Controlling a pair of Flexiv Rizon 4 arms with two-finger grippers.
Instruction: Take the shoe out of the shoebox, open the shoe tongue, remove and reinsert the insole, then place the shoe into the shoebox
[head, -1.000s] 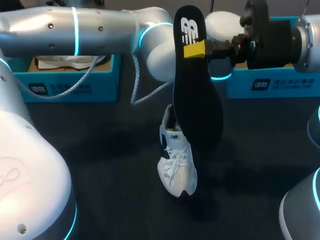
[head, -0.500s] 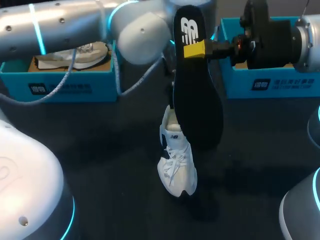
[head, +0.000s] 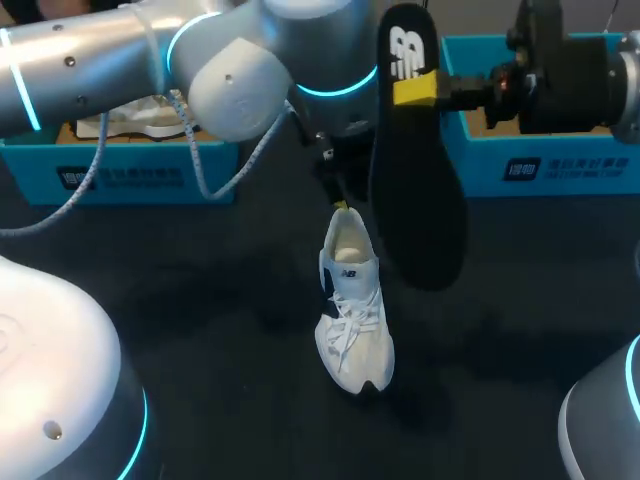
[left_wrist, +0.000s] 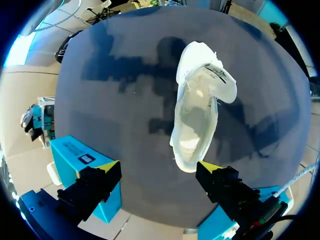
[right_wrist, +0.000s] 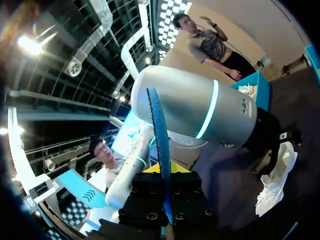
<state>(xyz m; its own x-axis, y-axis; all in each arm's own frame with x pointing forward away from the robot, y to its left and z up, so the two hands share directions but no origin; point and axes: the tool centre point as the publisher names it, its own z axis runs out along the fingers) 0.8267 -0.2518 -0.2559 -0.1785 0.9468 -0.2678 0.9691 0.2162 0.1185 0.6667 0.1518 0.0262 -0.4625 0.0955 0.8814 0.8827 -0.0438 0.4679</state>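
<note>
Right gripper was clamped on the insole, held up beside the shoe; left gripper sat wide open right over the shoe's heel.

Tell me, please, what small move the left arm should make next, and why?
Probably keep raising the left gripper, still open, and draw it back away from the shoe. It stands open over the heel, the shoe lies loose on the table, and the right gripper holds the insole up in the air; moving clear of the shoe first should ease reinsertion.
</note>
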